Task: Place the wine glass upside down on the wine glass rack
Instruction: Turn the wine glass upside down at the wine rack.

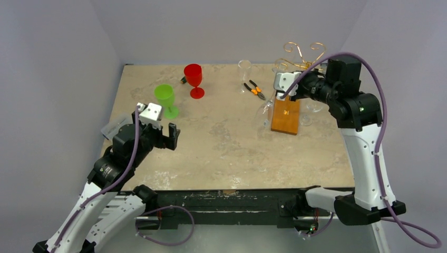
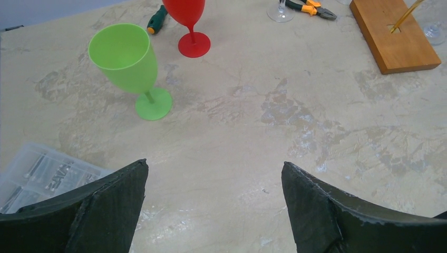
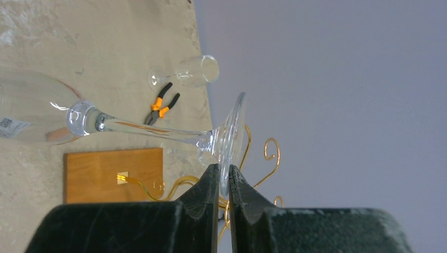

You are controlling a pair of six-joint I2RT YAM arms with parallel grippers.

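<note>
My right gripper [image 3: 224, 171] is shut on the rim of the foot of a clear wine glass [image 3: 153, 129]. The glass is held upside down, bowl hanging down over the left edge of the wine glass rack's wooden base [image 3: 113, 174]. The rack's gold wire arms [image 3: 269, 153] curl just behind the glass foot. In the top view the glass [image 1: 266, 108] hangs below the right gripper [image 1: 279, 87], beside the rack [image 1: 303, 52] and its base [image 1: 285, 115]. My left gripper [image 2: 215, 164] is open and empty, above bare table at the left [image 1: 163, 138].
A green goblet [image 1: 166, 99] and a red goblet [image 1: 194, 79] stand at the back left, with a screwdriver [image 2: 156, 20] behind them. A clear glass [image 1: 244, 71] and orange pliers [image 1: 254, 89] are left of the rack. Another clear glass [image 1: 314, 105] is right of it. A plastic box [image 2: 37, 174] is at the left.
</note>
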